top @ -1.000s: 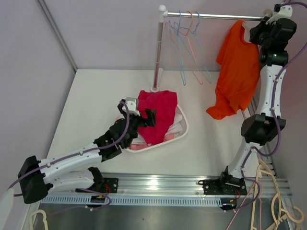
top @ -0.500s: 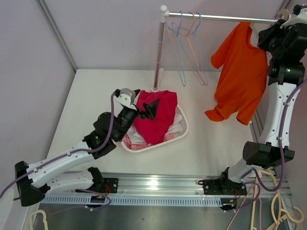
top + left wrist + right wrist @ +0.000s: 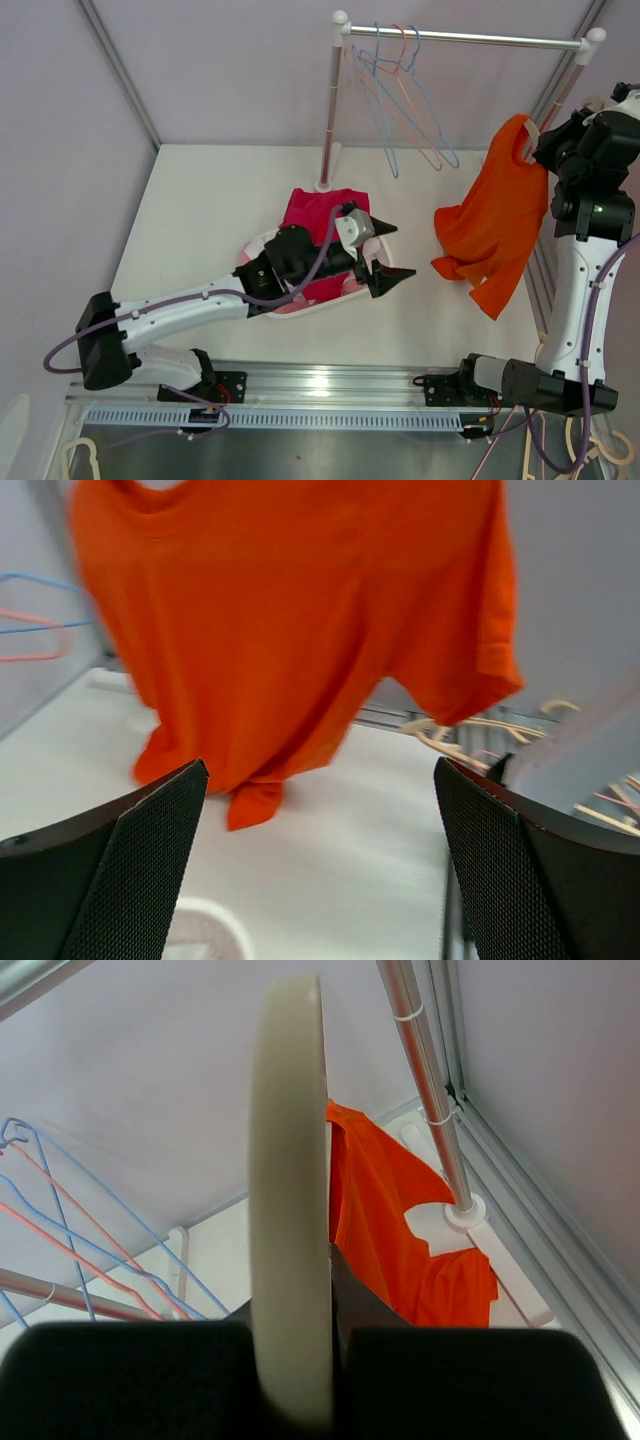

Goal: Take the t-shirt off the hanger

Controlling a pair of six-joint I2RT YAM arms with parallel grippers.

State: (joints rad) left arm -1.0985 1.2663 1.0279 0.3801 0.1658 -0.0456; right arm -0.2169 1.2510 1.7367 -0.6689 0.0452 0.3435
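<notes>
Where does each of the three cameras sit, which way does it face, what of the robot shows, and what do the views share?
Top external: above and behind the bases, looking down on the table; left arm and right arm both show.
Left wrist: on the left gripper, facing across the table at the hanging orange t-shirt; its open fingers frame the bottom.
Right wrist: on the right gripper, looking along the cream hanger it clamps; its fingers show below.
Shared: the orange t-shirt appears in all three.
</notes>
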